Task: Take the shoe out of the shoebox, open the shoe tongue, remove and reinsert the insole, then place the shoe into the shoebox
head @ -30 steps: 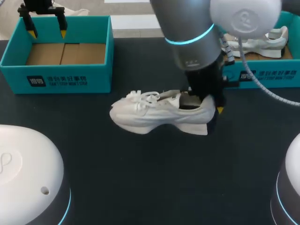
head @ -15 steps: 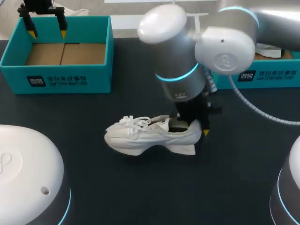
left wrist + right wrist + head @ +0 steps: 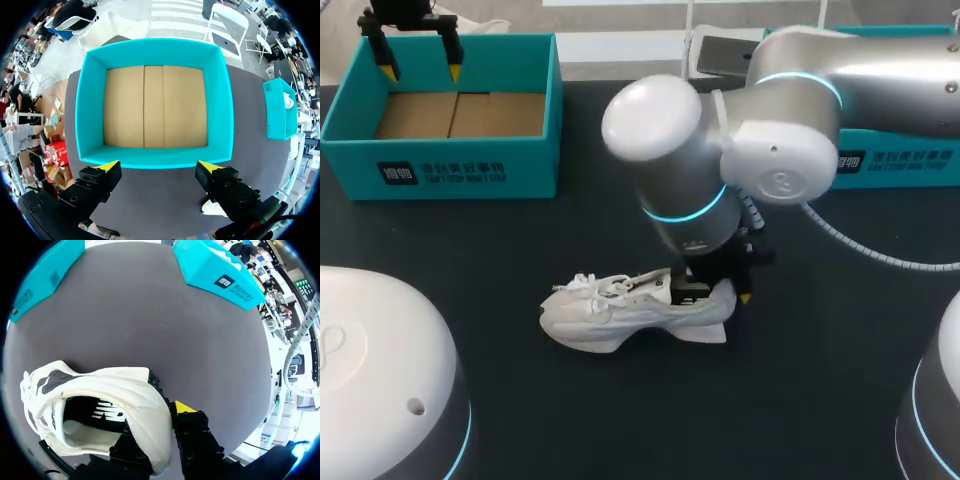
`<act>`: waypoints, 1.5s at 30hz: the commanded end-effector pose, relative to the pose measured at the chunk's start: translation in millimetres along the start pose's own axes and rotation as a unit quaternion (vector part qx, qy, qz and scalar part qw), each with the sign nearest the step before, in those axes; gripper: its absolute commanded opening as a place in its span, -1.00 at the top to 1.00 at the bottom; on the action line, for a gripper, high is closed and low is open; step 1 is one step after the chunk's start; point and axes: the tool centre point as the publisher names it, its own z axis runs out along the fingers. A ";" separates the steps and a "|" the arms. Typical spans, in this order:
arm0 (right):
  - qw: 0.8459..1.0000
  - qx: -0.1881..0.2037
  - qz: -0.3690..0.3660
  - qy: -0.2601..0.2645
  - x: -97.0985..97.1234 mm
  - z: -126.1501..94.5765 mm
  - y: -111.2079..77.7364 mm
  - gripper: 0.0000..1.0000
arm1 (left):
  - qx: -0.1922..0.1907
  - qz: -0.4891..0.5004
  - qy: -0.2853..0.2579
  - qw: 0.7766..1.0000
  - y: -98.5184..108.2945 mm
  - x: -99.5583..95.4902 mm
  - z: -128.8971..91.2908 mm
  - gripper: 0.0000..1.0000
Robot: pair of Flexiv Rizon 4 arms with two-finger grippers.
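Right hand [image 3: 715, 293] clamped on a white shoe [image 3: 620, 312] by its heel, mid worktop [image 3: 620, 410]; left hand [image 3: 421, 72], fingers apart, above a teal shoebox [image 3: 440, 165].

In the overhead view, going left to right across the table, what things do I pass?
The empty shoebox → white shoe → right pincer gripping its heel → second shoebox.
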 end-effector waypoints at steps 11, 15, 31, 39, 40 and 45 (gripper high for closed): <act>0.998 -0.015 0.059 -0.019 17.1 28.9 -2.4 -1.00 | 0.000 0.000 0.000 1.000 -0.3 -0.3 0.2 -1.00; 0.997 -0.033 0.066 -0.010 4.6 5.0 0.4 -1.00 | 0.000 0.000 0.000 1.000 -0.3 -0.3 0.2 -1.00; 0.974 -0.088 -0.185 0.093 -14.3 -91.0 7.9 -1.00 | 0.000 0.000 0.000 1.000 -0.3 -0.3 0.2 -1.00; 0.974 -0.088 -0.185 0.093 -14.3 -91.0 7.9 -1.00 | 0.000 0.000 0.000 1.000 -0.3 -0.3 0.2 -1.00; 0.974 -0.088 -0.185 0.093 -14.3 -91.0 7.9 -1.00 | 0.000 0.000 0.000 1.000 -0.3 -0.3 0.2 -1.00; 0.974 -0.088 -0.185 0.093 -14.3 -91.0 7.9 -1.00 | 0.000 0.000 0.000 1.000 -0.3 -0.3 0.2 -1.00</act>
